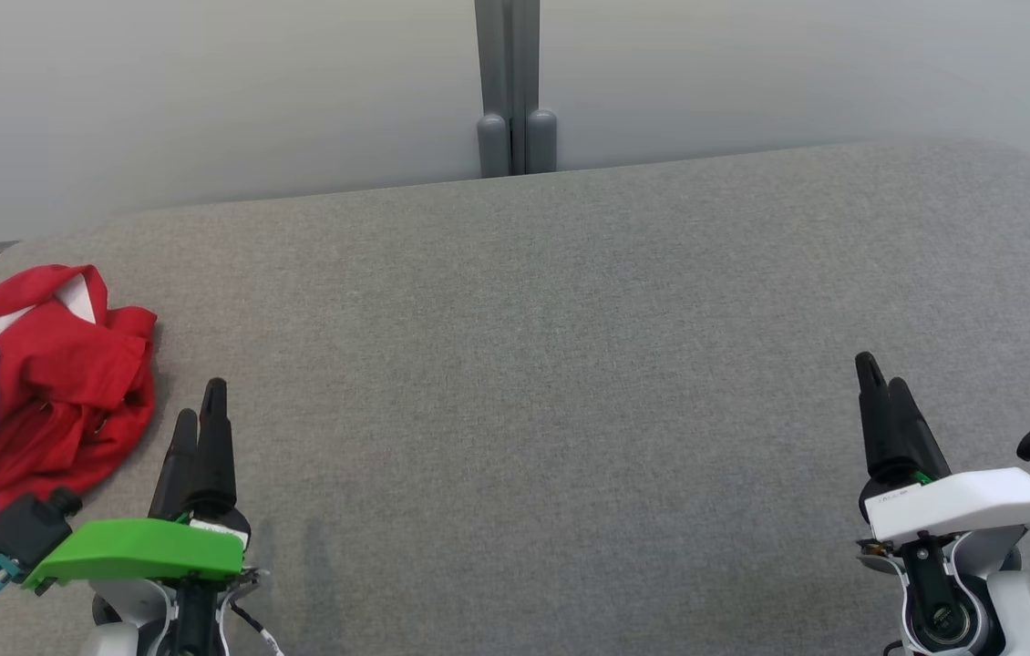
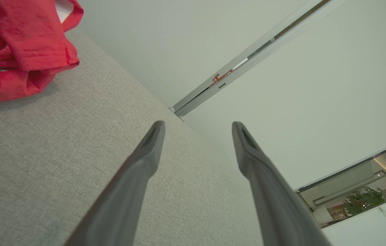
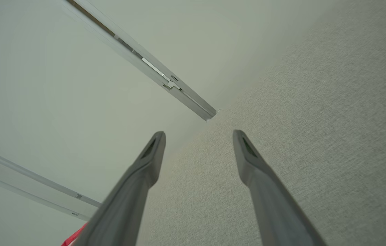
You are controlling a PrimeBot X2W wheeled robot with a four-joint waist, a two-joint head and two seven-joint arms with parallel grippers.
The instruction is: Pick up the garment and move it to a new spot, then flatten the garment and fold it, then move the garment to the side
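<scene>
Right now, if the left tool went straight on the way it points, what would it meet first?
Likely nothing close: the open left tool points along the grey tabletop, with the red garment off to its side. Beyond the table's far edge stands the pale wall, though depth is unclear.

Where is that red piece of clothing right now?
In the head view the red garment lies crumpled at the left edge of the grey fabric surface, just to the left of the left gripper.

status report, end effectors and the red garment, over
Left end effector open, empty, right of the crumpled red and white fabric garment, not touching. Right end effector open, empty, over grey fabric surface. Garment not yet picked up; nothing in the way.
</scene>
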